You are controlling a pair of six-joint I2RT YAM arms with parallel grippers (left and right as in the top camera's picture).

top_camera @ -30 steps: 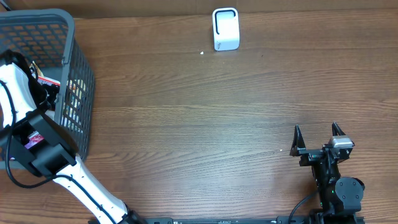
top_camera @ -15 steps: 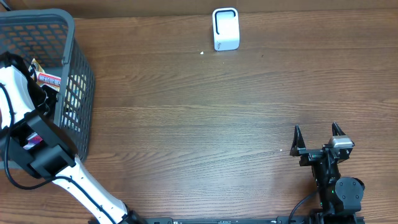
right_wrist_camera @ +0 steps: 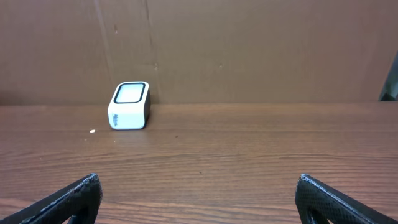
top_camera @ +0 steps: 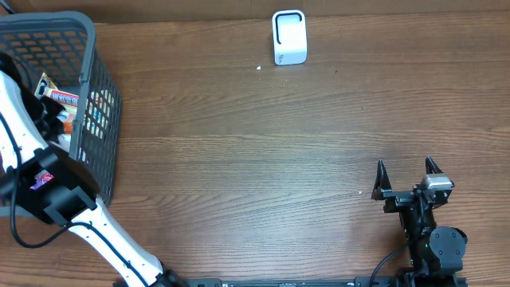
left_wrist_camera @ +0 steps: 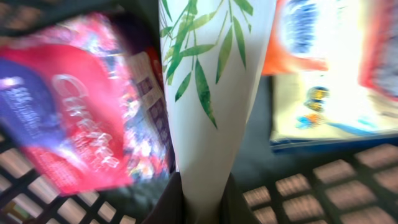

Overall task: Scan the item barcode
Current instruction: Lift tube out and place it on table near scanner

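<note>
Basket (top_camera: 88,32): grey plastic mesh, cut off by the left edge of the overhead view.
Left arm: white, reaching down into the basket and covering much of what lies inside.
Left gripper (left_wrist_camera: 202,200): inside the basket, clenched on the lower edge of the leaf-print pack; only the fingertips show, at the bottom of the wrist view.
Leaf-print pack (left_wrist_camera: 214,93): the task's item, white with green printed leaves, held by the left gripper and being lifted from between other packets; no writing can be made out on it.
Red packet (left_wrist_camera: 68,112): in the basket, just left of the pack; white script lettering too blurred to read for certain.
Orange and blue packet (left_wrist_camera: 323,74): in the basket, right of the pack; overexposed, print unreadable.
Scanner (top_camera: 288,37): small white box with a dark-framed window, well right of the basket at the table's far edge; markings too small to read.
Right gripper (top_camera: 406,171): far right of the basket at the near edge, jaws spread wide, grasping nothing.
Table (top_camera: 239,175): dark wood grain.
Backdrop (right_wrist_camera: 249,50): brown cardboard behind the scanner.
</note>
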